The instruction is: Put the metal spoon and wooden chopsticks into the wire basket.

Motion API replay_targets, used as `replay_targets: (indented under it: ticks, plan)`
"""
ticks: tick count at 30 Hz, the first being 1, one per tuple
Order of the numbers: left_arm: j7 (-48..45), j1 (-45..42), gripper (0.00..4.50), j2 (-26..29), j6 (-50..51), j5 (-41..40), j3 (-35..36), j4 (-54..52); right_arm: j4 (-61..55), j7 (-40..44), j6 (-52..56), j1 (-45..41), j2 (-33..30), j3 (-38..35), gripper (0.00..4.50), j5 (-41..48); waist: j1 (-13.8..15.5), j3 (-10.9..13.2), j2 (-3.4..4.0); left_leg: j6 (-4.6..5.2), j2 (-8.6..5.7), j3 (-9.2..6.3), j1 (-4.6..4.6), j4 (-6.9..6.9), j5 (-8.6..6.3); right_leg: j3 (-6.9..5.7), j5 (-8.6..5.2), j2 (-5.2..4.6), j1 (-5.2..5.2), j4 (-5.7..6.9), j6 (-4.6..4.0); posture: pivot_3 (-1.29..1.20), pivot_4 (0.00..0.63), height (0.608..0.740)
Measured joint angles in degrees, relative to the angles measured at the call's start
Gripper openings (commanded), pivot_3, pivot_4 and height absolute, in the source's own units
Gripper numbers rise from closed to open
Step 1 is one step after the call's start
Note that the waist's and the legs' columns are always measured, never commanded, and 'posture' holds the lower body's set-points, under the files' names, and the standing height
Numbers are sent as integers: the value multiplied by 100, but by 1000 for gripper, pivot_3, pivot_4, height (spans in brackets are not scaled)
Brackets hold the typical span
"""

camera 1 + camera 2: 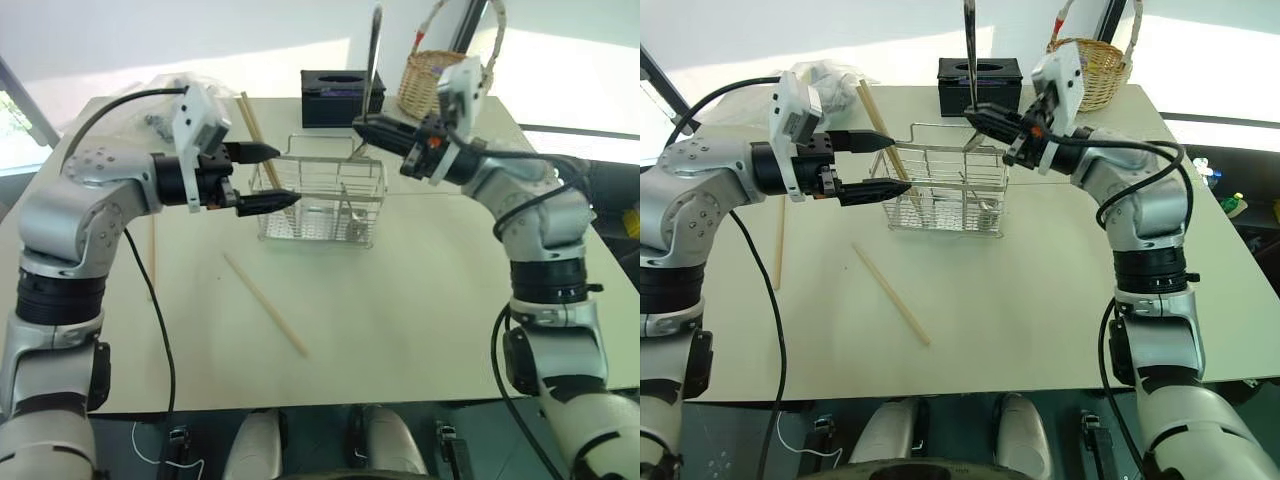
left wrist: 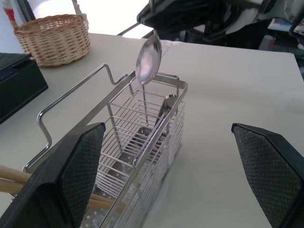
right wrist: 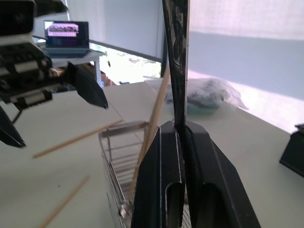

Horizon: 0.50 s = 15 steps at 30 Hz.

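Observation:
My right gripper [image 1: 360,126] is shut on the metal spoon [image 1: 374,60], held upright above the far right corner of the wire basket [image 1: 320,205]. The handle rises above the fingers and the bowl [image 2: 148,59] hangs just over the basket's rim. My left gripper [image 1: 285,175] stands open at the basket's left end, holding nothing. Two of the wooden chopsticks [image 1: 250,125] lean out of the basket's left end. A third chopstick [image 1: 265,305] lies on the table in front of the basket. A fourth chopstick [image 1: 152,250] lies at the left, under my left arm.
A black tissue box [image 1: 340,95] and a round wicker basket [image 1: 440,80] stand behind the wire basket. A clear plastic bag [image 1: 825,80] lies at the back left. A metal utensil [image 2: 164,109] stands in one basket compartment.

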Motion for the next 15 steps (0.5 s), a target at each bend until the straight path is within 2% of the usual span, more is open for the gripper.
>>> replay_targets:
  ticks: [1,4,11,15]
  plan:
    - [2,0,4500,15,6,-9,26,-21,84,-31,-61,48,15,17,33,-73,-1,0,0,0,0,0,0,-1,0,0,0,0,-1,0,0,0,150,712]
    - [35,0,4500,70,41,-41,76,-110,256,-82,-181,173,38,111,932,-295,-11,0,0,0,0,0,1,-1,0,0,0,0,-2,0,0,0,150,712]
    - [114,0,4500,74,91,-43,92,-112,188,-166,-189,305,75,166,4427,-442,-21,1,1,0,0,-1,1,-1,0,1,0,0,-1,0,0,0,150,712]
    - [222,0,4500,73,90,-39,115,-107,-45,-215,-15,292,13,97,4427,-376,-20,1,1,0,1,-2,1,-1,0,1,0,0,-2,0,0,0,150,712]
